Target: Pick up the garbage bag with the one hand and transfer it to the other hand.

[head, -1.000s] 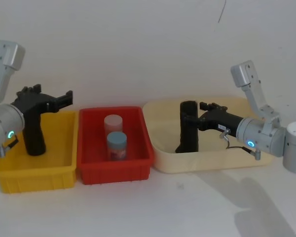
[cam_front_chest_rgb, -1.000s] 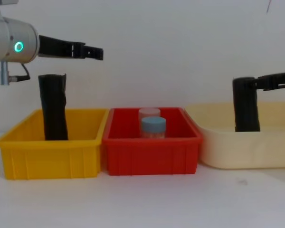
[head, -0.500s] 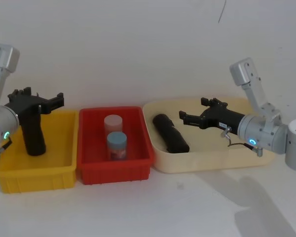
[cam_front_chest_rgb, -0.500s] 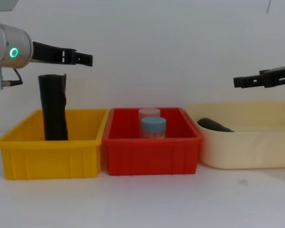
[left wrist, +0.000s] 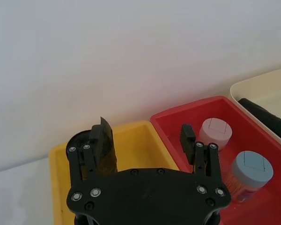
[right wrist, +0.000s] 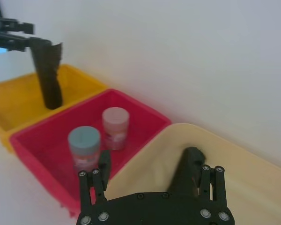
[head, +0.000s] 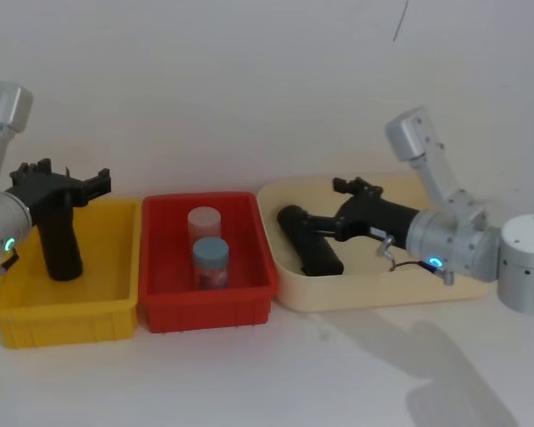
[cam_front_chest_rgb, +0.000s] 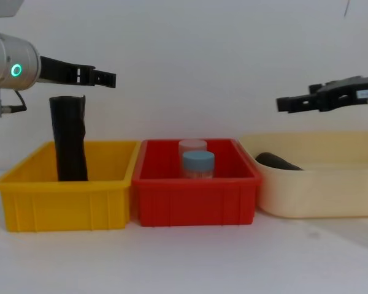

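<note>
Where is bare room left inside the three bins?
Free: the yellow bin, right of the upright garbage bag; the cream tray, right of the lying roll that the right gripper hovers over. Crowded: the red bin, holding two jars.

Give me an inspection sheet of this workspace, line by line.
Surface: white table, carrying three containers side by side.
Job's things: garbage bag standing upright in the yellow bin, loose flap at its top.
Clutter: second black roll lying in the cream tray; pink-lidded jar and blue-lidded jar in the red bin.
Grippers: left end effector open, above the bag's top, not touching it; right end effector open, above the cream tray.
Cables: grey cable looped at the right wrist.
Surroundings: plain white wall behind the table.
</note>
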